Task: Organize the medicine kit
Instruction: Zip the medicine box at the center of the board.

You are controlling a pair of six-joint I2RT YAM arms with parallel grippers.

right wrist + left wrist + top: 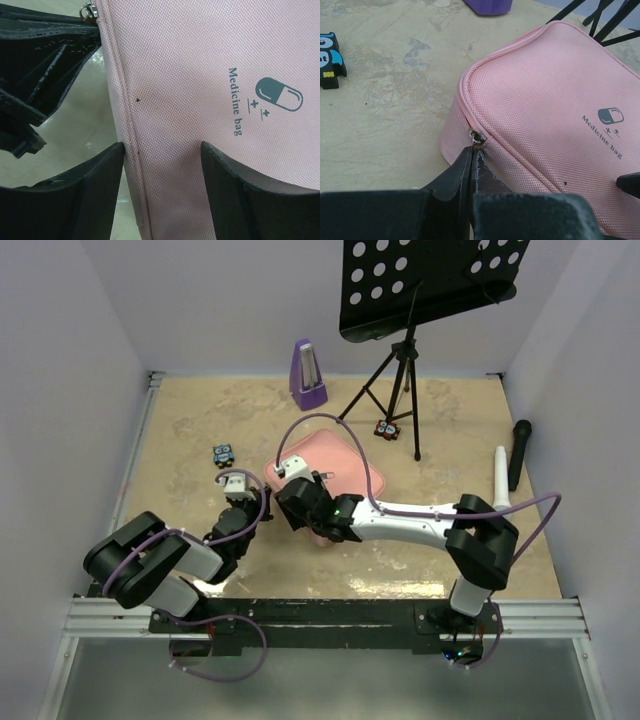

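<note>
Working the kit's (pixel 555 100) zip: left pincer (pixel 472 150) clamps the zip pull (pixel 476 137), right pincer (pixel 161 150) closes on the kit's side edge; next probably needs a steady drag along the seam.

Pink medicine kit (pixel 545 100) with grey pill logo (pixel 610 116), purple metronome (pixel 307 375), mottled beige table (pixel 200 420), black music stand (pixel 430 280)

A mottled beige table (pixel 180 430) carries the pink medicine kit (pixel 335 455), purple metronome (pixel 307 375), tripod stand (pixel 404 360) — and a black microphone (pixel 520 450).

Left gripper (pixel 472 150) jaws pinched together; right gripper (pixel 162 146) jaws spread wide, arm stretched leftward.
</note>
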